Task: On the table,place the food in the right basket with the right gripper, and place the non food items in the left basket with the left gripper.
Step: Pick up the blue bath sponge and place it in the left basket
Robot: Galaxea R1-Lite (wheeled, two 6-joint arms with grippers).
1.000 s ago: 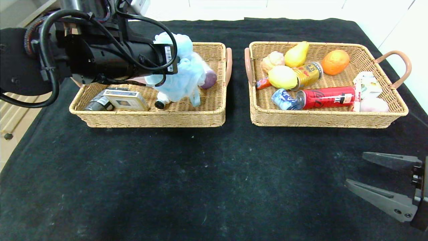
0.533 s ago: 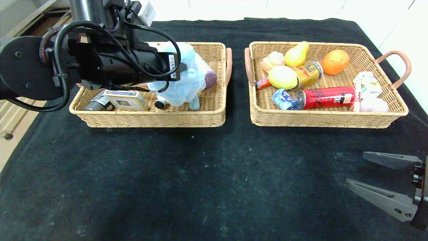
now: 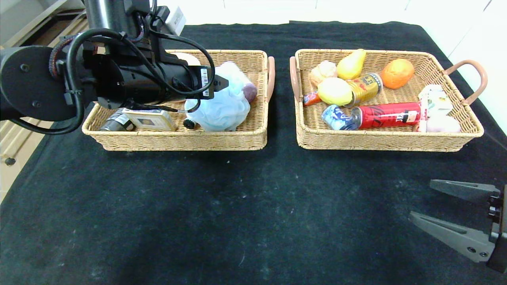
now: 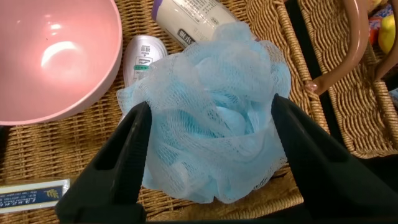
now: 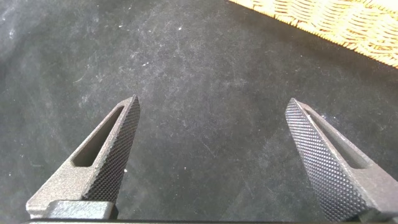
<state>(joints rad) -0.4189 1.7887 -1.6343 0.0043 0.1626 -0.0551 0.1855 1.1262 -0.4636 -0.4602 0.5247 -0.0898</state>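
Note:
A light blue mesh bath sponge (image 3: pixel 223 109) rests in the left wicker basket (image 3: pixel 178 139), near its front right part. My left gripper (image 3: pixel 220 84) hovers just over it. In the left wrist view the left gripper (image 4: pixel 211 118) is open, its two fingers spread either side of the sponge (image 4: pixel 211 134) without squeezing it. The right basket (image 3: pixel 388 141) holds a pear (image 3: pixel 351 64), an orange (image 3: pixel 397 73), a lemon (image 3: pixel 334 91) and a red can (image 3: pixel 386 114). My right gripper (image 3: pixel 420 200) is open and empty over bare cloth at the front right; it also shows in the right wrist view (image 5: pixel 211 115).
The left basket also holds a pink bowl (image 4: pixel 56 56), a white bottle (image 4: pixel 141 56), a purple-capped bottle (image 3: pixel 249 93), a small box (image 3: pixel 149 118) and a dark cylinder (image 3: pixel 115 124). The black cloth (image 3: pixel 237 206) covers the table.
The left gripper has lowered and opened. The blue sponge, hanging from it before, has dropped and settled in the left basket. The right arm has not moved.

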